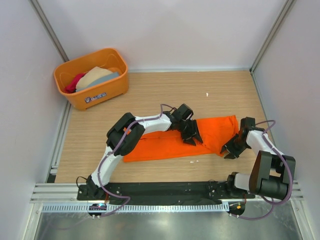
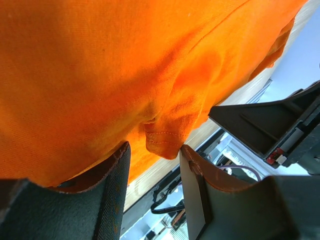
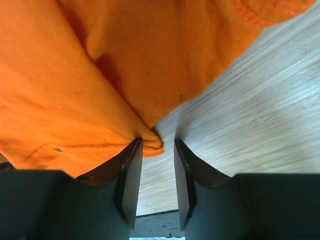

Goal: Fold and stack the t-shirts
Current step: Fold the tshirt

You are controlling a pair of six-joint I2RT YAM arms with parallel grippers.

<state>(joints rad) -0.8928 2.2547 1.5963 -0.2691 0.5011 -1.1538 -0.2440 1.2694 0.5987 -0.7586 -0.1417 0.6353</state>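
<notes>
The support surface is a light wood-grain table (image 1: pixel 165 90). It occupies the centre of the top view and is bounded by white walls at the left, top and right of the frame. An orange t-shirt (image 1: pixel 155 150) lies on it, spread from lower centre to centre right, with overlapping layers at its right end. An orange plastic tub (image 1: pixel 95 95) stands on the upper-left corner. An upper white speck (image 1: pixel 207 94) rests on bare wood at upper right, and a lower white speck (image 1: pixel 195 161) lies just below the shirt's lower edge.

Bright, even overhead light, only soft shadows on the worktop (image 1: pixel 165 90). Top view sharp, no glare. Wrist cams: orange t-shirt (image 2: pixel 125 65) v. close, saturated, bit soft, dark shadow in folds; bkgd not blown out.
</notes>
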